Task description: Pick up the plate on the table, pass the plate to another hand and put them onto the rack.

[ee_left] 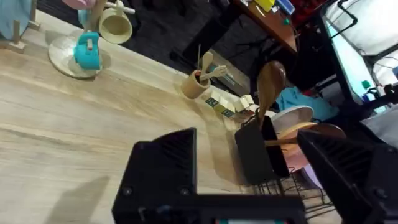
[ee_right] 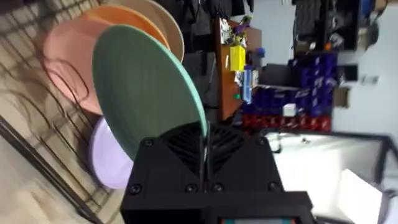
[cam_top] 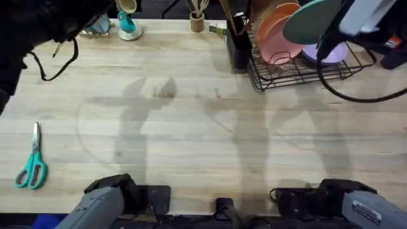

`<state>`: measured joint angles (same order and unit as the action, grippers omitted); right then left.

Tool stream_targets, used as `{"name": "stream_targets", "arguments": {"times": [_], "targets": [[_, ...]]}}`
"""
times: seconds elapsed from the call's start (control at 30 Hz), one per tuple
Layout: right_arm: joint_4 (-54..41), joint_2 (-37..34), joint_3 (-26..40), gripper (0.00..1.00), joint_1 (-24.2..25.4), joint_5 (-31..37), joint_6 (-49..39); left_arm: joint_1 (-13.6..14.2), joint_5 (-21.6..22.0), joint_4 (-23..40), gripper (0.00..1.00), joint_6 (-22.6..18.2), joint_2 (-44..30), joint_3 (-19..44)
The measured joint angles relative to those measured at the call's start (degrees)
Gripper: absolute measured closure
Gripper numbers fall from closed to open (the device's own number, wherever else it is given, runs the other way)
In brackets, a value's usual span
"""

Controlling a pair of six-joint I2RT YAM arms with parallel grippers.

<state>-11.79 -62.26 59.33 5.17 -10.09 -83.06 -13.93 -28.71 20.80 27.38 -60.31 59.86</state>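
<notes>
My right gripper [ee_right: 205,152] is shut on the rim of the teal plate [ee_right: 143,87], which it holds on edge. From overhead, the plate [cam_top: 311,22] hangs over the black wire rack [cam_top: 286,75] at the table's far right. The rack holds orange-pink plates [cam_top: 276,35] and a lavender plate [cam_top: 334,54]. The teal plate sits just in front of the pink ones and above the lavender one [ee_right: 109,155]. My left gripper [ee_left: 249,177] is open with nothing between its fingers, and it faces the rack's end from over the table [cam_top: 191,127]. The left arm [cam_top: 38,25] looms dark at the far left.
Teal-handled scissors [cam_top: 32,166] lie near the table's left front. A mug stand with a teal mug [cam_top: 127,25] and a wooden cup of utensils [cam_top: 198,22] stand along the far edge. A black utensil caddy [cam_top: 238,44] stands against the rack's left end.
</notes>
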Motion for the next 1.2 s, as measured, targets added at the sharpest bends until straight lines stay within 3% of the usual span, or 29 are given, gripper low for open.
{"name": "stream_targets", "arguments": {"times": [0.37,1.2], "targets": [[0.02,-7.87,0.0,0.973,0.0,0.02,-16.5,0.0,0.02,0.0,0.007,0.0,0.0,0.0],[4.61,-18.47,0.0,0.973,0.0,0.01,-19.0,0.0,0.22,5.75,0.007,0.07,0.0,0.0]]}}
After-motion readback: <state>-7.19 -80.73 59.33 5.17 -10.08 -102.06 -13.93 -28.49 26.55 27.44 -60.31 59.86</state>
